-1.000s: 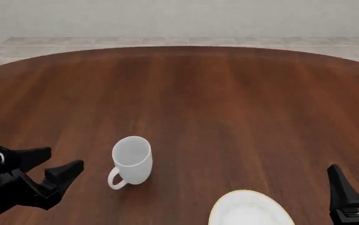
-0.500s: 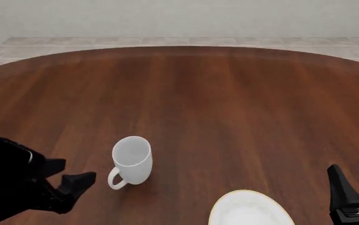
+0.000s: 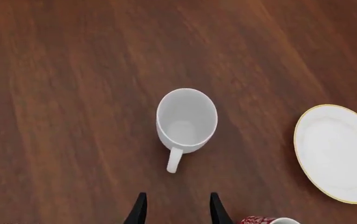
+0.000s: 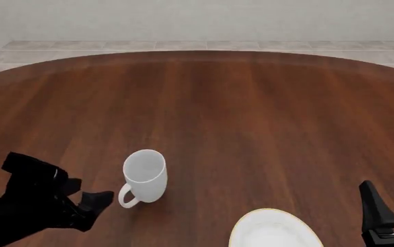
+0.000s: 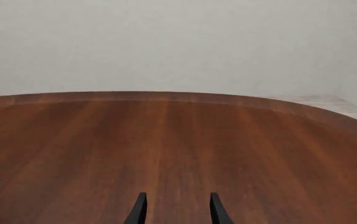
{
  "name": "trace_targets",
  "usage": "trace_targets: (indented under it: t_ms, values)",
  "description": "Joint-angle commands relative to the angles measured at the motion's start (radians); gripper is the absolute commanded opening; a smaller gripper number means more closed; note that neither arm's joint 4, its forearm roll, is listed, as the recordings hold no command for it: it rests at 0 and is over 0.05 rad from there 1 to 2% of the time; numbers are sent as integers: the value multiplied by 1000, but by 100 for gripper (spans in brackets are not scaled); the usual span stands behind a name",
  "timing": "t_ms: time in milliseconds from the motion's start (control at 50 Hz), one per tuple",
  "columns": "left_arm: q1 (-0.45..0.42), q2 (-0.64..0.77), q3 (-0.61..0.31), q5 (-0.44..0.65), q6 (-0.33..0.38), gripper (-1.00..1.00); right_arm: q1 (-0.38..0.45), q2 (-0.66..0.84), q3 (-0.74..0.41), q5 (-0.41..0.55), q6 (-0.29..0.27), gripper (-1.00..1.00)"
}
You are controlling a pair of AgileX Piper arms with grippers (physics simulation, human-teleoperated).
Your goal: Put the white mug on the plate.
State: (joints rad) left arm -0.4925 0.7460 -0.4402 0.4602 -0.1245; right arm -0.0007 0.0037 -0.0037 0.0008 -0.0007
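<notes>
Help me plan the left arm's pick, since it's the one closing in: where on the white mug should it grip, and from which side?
Probably the handle or the wall beside it. The white mug stands upright, mouth open, with its loop handle pointing toward the left gripper, whose open fingers already line up with it in the wrist view. Coming in low from the mug's near-left side, away from the plate, looks simplest.

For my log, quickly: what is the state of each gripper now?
Left gripper: jaws open, holding nothing, near the white mug.
Right gripper: jaws open, holding nothing.
</notes>
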Motion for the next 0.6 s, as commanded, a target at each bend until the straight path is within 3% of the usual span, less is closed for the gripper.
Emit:
trace_targets:
  t_ms: [20,600]
  values:
    - [11,47,31,-65,-8,100,0,1,0,-1,1,100]
    - [17,231,72,-232,10,100,0,1,0,-1,0,100]
